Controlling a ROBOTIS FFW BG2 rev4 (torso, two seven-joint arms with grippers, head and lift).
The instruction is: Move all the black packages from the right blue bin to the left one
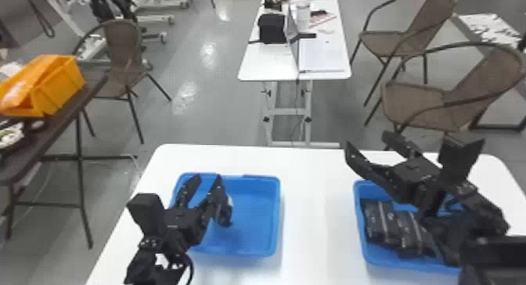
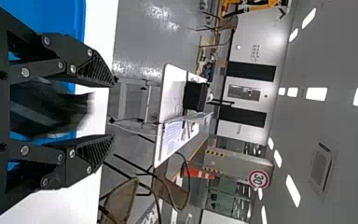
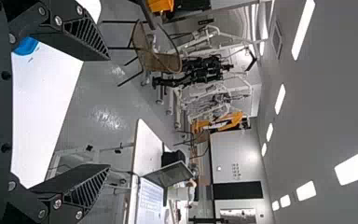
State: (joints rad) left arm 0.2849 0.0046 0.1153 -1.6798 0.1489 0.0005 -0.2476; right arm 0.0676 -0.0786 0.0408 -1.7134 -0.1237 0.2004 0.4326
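Note:
My left gripper (image 1: 208,180) is open over the left blue bin (image 1: 256,241). A black package (image 1: 224,213) shows beside its right finger, above the bin's floor. In the left wrist view, that blurred package (image 2: 51,112) lies across the space between the fingers of the left gripper (image 2: 113,111), which stand apart. Several black packages (image 1: 385,225) lie side by side in the right blue bin (image 1: 362,241). Above that bin's far part is my right gripper (image 1: 375,149), its arm covering much of the bin. The right wrist view has the right gripper (image 3: 108,113) open with nothing held.
Both bins stand on a white table (image 1: 313,210), with a wide strip of tabletop between them. Beyond it are another white table (image 1: 270,65) with a laptop and brown chairs (image 1: 415,104). An orange bin (image 1: 58,88) sits on a dark table at the left.

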